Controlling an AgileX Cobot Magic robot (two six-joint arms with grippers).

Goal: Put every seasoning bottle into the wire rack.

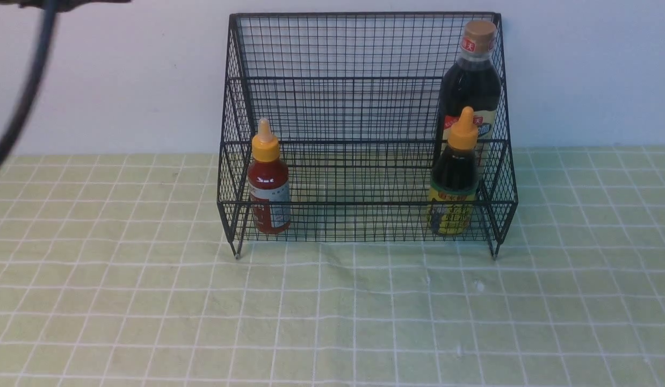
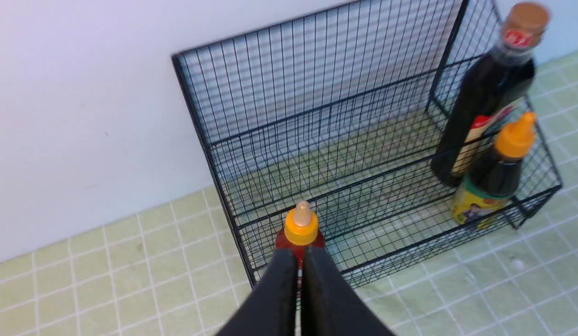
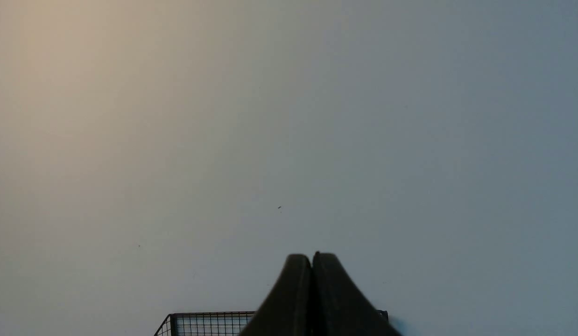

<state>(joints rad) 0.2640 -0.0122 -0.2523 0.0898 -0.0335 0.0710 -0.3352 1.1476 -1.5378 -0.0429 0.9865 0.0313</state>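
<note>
The black wire rack [image 1: 364, 14] stands against the wall, and all three seasoning bottles are inside it. The red-sauce bottle [image 1: 268, 188] is upright at the left end of the front tier. At the right end stands the small dark bottle with the yellow label [image 1: 455, 183]. Behind that one, on the back tier, is the tall dark bottle with a tan cap [image 1: 469, 86]. Neither gripper shows in the front view. In the left wrist view my left gripper [image 2: 300, 252] is shut and empty, drawn back above the red-sauce bottle [image 2: 300, 228]. My right gripper [image 3: 311, 255] is shut, facing the wall above the rack's top edge [image 3: 209, 322].
A pale green checked cloth [image 1: 332, 322] covers the table in front of the rack. A white wall [image 1: 123, 80] rises right behind it. A dark cable [image 1: 21, 107] hangs across the top left of the front view.
</note>
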